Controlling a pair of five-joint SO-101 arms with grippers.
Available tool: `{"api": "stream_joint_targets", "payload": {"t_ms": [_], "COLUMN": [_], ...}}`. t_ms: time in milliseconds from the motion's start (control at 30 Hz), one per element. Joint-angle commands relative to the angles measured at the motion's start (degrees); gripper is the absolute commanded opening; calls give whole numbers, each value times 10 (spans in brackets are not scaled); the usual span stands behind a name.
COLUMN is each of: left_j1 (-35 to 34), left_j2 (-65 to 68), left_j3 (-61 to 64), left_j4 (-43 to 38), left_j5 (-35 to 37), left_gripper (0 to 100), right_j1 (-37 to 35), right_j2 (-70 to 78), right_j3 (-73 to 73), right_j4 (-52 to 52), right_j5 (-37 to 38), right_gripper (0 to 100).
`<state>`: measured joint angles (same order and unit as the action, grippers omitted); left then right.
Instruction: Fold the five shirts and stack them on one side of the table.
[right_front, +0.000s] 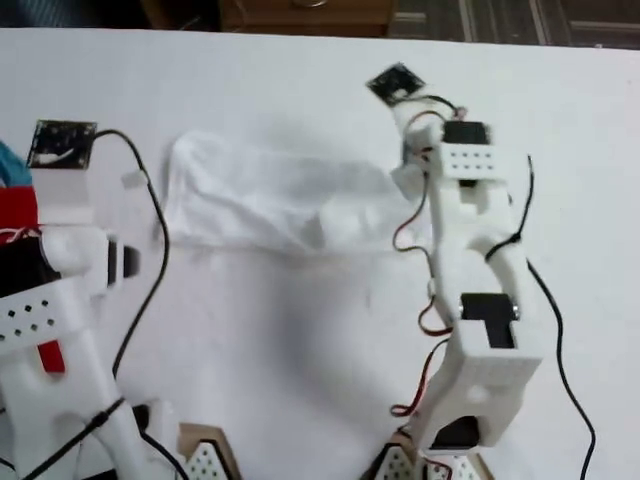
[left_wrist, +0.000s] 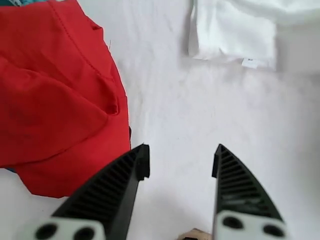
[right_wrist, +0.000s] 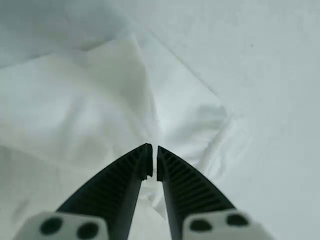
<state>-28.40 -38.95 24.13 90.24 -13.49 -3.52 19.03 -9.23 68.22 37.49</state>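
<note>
A white shirt lies crumpled and partly folded on the white table, toward the far middle. My right gripper is at the shirt's right edge, its fingers shut on a pinch of the white fabric. A red shirt is bunched at the table's left side, beneath my left arm. My left gripper hangs open over bare table just beside the red shirt, with nothing between its fingers. A corner of the white shirt with a small tag lies farther off.
A bit of teal cloth peeks out behind the red shirt at the left edge. The table's far edge borders dark wooden furniture. Bare white table lies between the two arms, and cables trail from both.
</note>
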Motion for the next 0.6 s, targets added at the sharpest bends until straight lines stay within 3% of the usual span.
{"api": "stream_joint_targets", "payload": {"t_ms": [0, 133, 267, 567], "left_j1": [-5, -5, -4, 25], "left_j2": [-12, 42, 184, 518], "left_j3": [21, 30, -36, -428], "left_j4": [-40, -95, -101, 98], "left_j5": [40, 110, 155, 178], "left_gripper": [225, 225, 225, 226], "right_j1": [-17, 17, 36, 35], "right_j2": [34, 106, 126, 86], "right_j3": [-8, -32, -87, -244], "right_j4": [-25, -29, 55, 209], "right_j5": [-7, -11, -11, -9], "right_gripper": [19, 19, 19, 19]}}
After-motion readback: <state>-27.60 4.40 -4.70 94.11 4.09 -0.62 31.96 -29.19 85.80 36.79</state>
